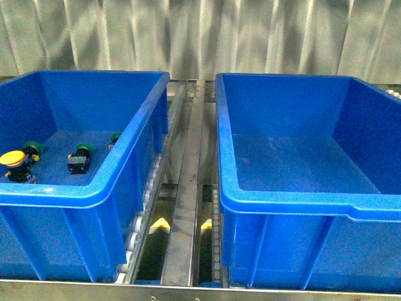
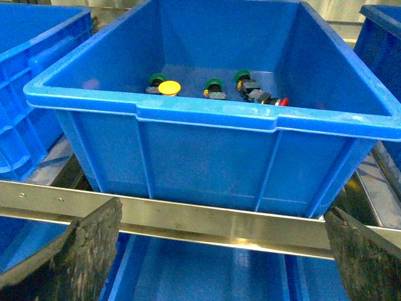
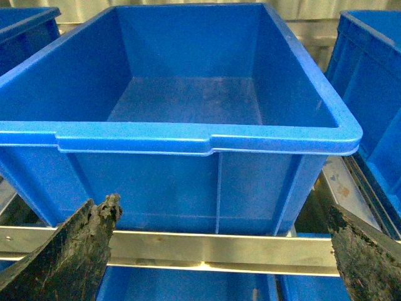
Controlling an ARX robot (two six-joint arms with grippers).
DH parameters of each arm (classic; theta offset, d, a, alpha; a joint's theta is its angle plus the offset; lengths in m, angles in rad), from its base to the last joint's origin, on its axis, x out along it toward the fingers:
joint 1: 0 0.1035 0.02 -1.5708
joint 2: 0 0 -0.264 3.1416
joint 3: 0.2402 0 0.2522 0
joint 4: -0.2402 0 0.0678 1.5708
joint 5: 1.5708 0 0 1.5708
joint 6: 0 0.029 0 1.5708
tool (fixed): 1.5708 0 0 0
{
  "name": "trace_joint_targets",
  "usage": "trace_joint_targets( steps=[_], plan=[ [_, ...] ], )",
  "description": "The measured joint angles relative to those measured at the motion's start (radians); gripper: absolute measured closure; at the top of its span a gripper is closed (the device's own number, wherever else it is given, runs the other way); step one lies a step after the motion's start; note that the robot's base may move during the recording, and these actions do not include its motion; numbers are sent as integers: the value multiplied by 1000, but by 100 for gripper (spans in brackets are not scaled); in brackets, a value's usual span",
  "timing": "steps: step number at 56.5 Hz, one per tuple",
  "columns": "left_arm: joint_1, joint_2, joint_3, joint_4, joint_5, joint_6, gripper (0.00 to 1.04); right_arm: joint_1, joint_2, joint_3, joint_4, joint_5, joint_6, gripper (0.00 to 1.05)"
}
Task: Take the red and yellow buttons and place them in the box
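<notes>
Yellow button (image 1: pixel 12 157), smooth round cap, lies in the left crate (image 1: pixel 62 194); red button (image 2: pixel 283 101) lies well below its rim. Glossy blue box (image 1: pixel 282 202) stands beside. Left gripper (image 2: pixel 222 251) and right gripper (image 3: pixel 216 263): rough black jaws spread.

Push-button switches (image 1: pixel 78 160) on the left crate's (image 1: pixel 62 195) floor, right crate (image 1: pixel 282 207) alongside, roller rails (image 1: pixel 183 188) between.

No text, label, brand or number can be read in any view. The dark bodies of the yellow button (image 1: pixel 15 164) and the green-capped switch (image 1: pixel 79 160) in the left crate (image 1: pixel 75 195) are too small and blurred to show markings. Two yellow marks (image 1: pixel 161 222), low between the metal rails (image 1: pixel 182 207), cannot be told as signs.
</notes>
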Motion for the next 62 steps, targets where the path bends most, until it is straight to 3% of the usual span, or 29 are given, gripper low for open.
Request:
trace_joint_targets(
  steps=[4,9,14,24,31,43,62],
  plan=[
    [-4,6,1,-8,-16,-11,8,0,0,0,0,0,0,6],
    [-68,120,54,-83,-205,-112,8,0,0,0,0,1,0,6],
    [-112,311,163,14,-340,-153,8,0,0,0,0,0,0,6],
    [-200,696,488,195,-506,-142,8,0,0,0,0,0,0,6],
    [-183,928,654,211,-618,-163,8,0,0,0,0,0,0,6],
    [-147,1235,833,236,-677,-211,8,0,0,0,0,0,0,6],
    [-72,1583,1078,145,-634,-188,8,0,0,0,0,0,0,6]
  ],
)
